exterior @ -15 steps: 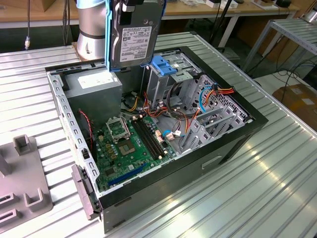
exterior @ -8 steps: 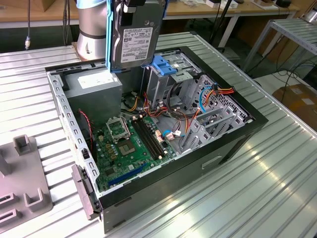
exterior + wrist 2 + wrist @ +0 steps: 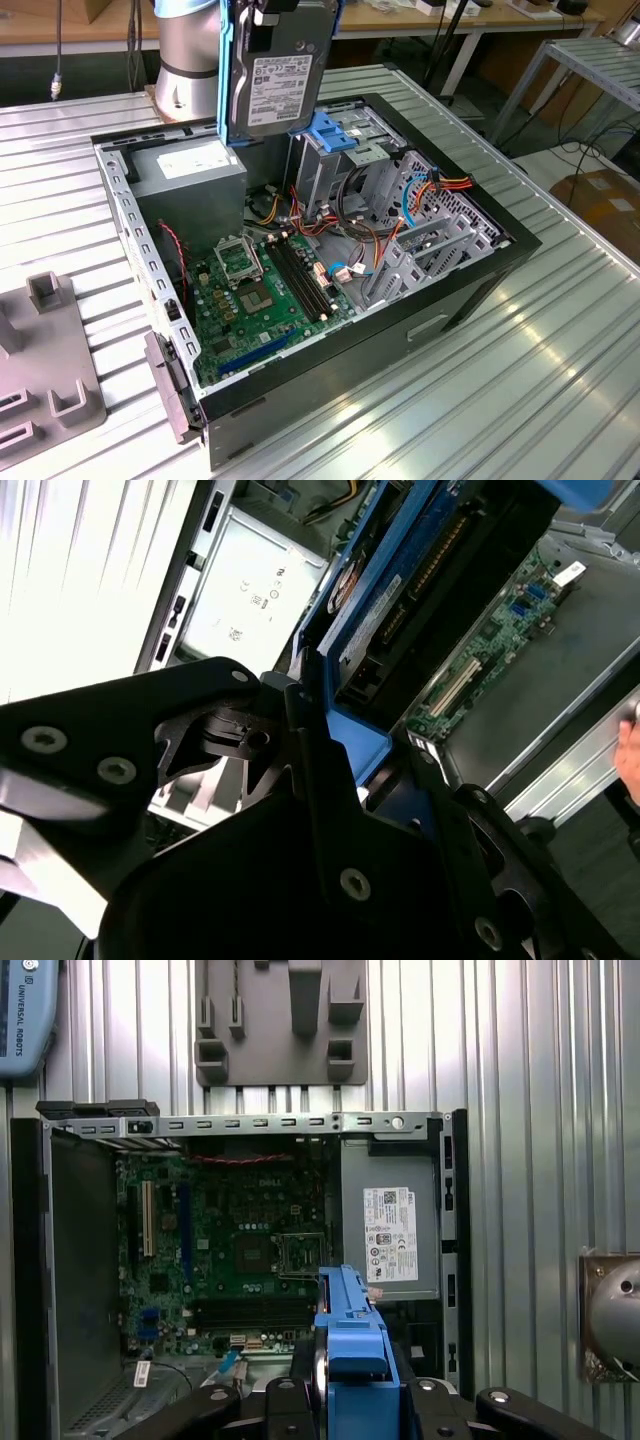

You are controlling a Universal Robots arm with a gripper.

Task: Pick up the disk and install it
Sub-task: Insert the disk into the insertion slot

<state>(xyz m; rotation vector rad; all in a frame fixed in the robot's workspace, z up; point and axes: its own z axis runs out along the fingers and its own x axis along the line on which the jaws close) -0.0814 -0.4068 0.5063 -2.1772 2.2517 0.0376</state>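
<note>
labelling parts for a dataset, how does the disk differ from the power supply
The disk hangs upright above the case in the gripper; the power supply lies seated in the case's corner. The disk is flatter and smaller; the power supply is a bulkier box. The disk has blue rails; the power supply has none. Both are grey metal with white labels.

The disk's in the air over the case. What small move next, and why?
Probably ease the disk down toward the drive cage: the gripper holds it upright above the open case, its lower edge near the blue bracket, not yet seated.
</note>
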